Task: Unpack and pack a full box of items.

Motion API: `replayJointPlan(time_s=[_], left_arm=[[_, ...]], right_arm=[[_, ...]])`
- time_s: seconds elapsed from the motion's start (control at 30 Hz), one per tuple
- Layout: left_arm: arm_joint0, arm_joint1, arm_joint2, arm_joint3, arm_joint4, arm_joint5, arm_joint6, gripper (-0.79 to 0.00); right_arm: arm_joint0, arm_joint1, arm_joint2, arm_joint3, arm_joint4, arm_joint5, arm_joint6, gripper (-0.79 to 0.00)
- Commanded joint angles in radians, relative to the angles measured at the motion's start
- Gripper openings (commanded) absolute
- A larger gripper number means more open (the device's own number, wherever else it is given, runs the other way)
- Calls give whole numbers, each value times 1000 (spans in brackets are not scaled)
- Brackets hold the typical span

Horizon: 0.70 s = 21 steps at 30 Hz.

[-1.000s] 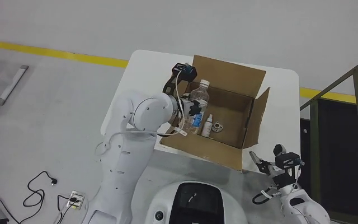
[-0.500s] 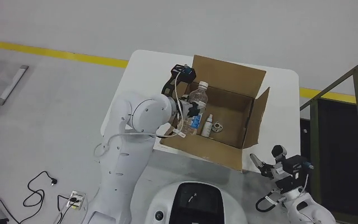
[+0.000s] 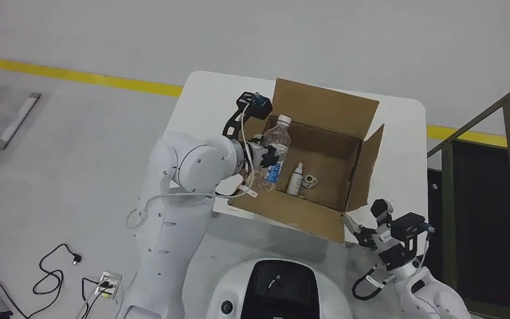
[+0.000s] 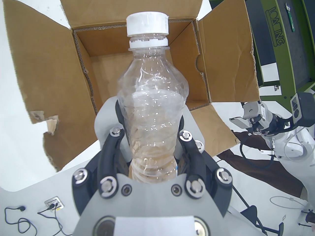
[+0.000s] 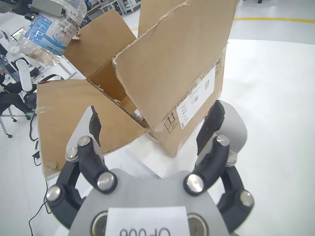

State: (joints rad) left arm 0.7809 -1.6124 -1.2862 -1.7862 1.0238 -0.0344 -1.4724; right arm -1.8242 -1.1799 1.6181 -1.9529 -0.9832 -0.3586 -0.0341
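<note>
On the white table (image 3: 203,96), the left gripper (image 3: 264,159) is clamped around the middle of a clear plastic bottle (image 3: 274,142) with a white cap and a blue-and-white label (the jaws press it from both sides in the left wrist view, where the gripper (image 4: 150,136) grips the bottle (image 4: 152,92) below its shoulder). The bottle hangs tilted in the air over the left edge of the open cardboard box (image 3: 323,104), cap towards the far flap. Inside the box lie a small white bottle (image 3: 296,179) and, just beside it, a small metal part (image 3: 309,182). Near the box's near right corner, the right gripper (image 3: 368,227) has its fingers spread apart and holds nothing.
</note>
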Motion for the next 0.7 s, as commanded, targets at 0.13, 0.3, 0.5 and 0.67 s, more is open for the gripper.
replayJointPlan(time_s=[0.13,0.3,0.5,0.67], left_arm=[[0,13,-16,-45,-13,-6,-30,-785],[-4,25,-31,-63,-7,4,-48,-785],[-8,38,-53,-83,2,20,-51,-785],[-5,51,-87,-97,33,35,-48,-785]], right_arm=[[37,-5,-35,0,18,50,22,-89],[59,-10,-57,-4,15,108,35,-172],[71,-16,-67,-4,2,198,37,-548],[71,-19,-59,-10,8,234,23,-785]])
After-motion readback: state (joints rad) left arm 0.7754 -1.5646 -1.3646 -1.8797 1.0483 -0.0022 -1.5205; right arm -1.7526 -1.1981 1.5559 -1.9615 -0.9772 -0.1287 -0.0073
